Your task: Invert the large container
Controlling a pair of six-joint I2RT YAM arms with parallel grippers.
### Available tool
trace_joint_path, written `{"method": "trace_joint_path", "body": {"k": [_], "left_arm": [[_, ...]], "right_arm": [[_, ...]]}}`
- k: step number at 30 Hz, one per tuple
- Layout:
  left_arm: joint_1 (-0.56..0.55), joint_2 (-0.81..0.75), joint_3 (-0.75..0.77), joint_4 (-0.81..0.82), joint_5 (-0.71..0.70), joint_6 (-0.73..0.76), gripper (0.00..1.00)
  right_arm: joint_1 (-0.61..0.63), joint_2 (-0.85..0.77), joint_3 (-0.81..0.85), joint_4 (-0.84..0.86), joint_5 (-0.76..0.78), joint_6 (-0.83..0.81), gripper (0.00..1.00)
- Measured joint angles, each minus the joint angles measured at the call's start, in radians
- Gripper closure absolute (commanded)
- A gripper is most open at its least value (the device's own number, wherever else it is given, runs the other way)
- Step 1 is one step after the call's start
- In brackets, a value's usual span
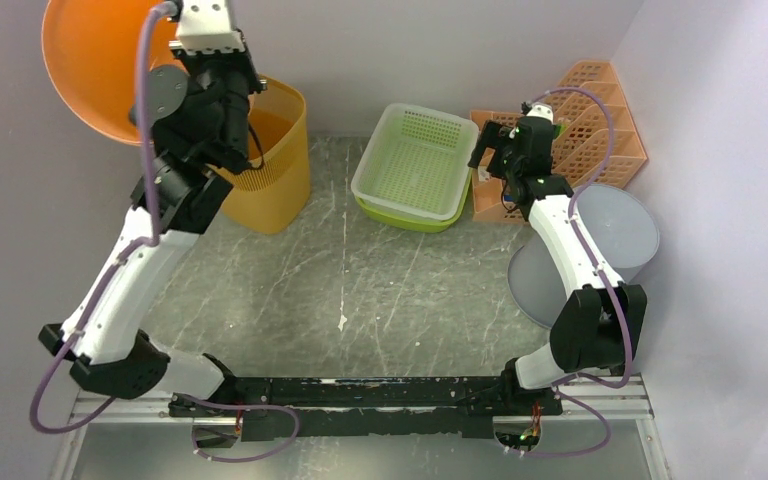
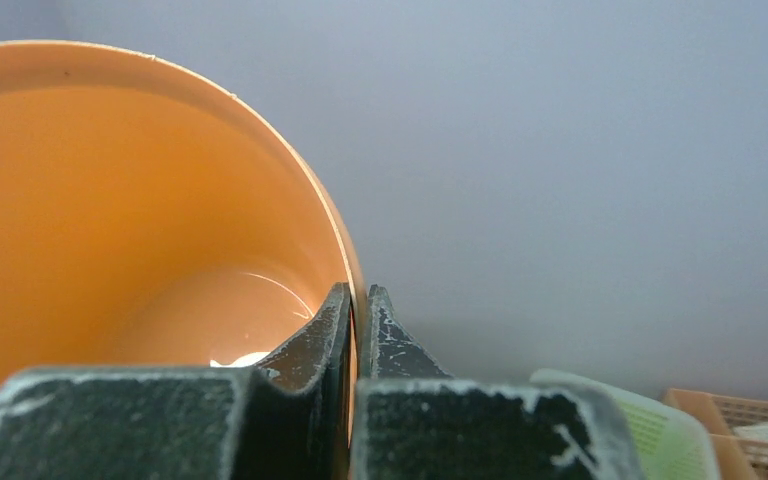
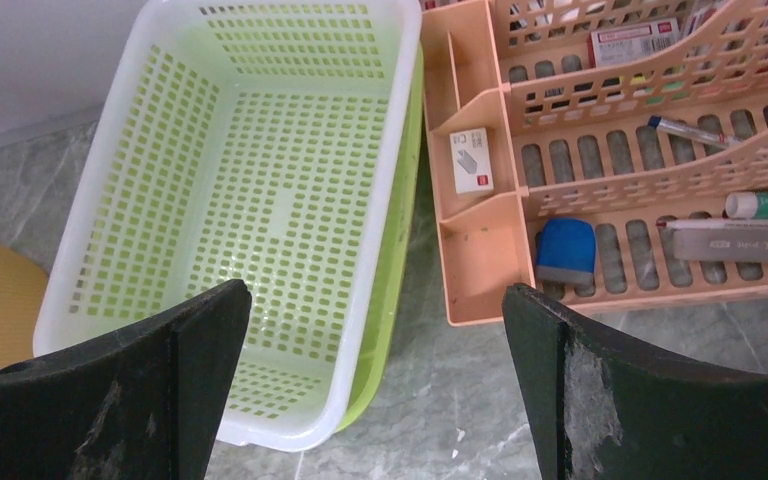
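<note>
Gripping its rim, left fingers (image 2: 332, 345) hold the orange container (image 2: 110, 200).

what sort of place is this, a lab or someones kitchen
Probably a robot test booth, not a kitchen: plain walls box in the marble-patterned table, a rail at its near edge carries both arms, and the orange basin and white basket look like practice props.

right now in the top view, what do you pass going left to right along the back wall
orange tub, yellow slotted bin, white basket nested in green basket, peach desk organizer
</note>
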State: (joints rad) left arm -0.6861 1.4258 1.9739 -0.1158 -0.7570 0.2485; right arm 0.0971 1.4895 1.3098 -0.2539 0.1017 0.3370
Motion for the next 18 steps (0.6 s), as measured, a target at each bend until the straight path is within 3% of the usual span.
{"method": "trace_joint_path", "body": {"k": [9, 18], "left_arm": [[-0.013, -0.193, -0.05, -0.1, 0.238, -0.204, 0.93], [-0.014, -0.355, -0.348, -0.087, 0.612, -0.444, 0.93]], "right_arm": [[0.0, -0.004, -0.026, 0.005, 0.026, 0.007, 0.0], [0.0, -0.004, 0.005, 0.01, 0.058, 0.005, 0.0]]}}
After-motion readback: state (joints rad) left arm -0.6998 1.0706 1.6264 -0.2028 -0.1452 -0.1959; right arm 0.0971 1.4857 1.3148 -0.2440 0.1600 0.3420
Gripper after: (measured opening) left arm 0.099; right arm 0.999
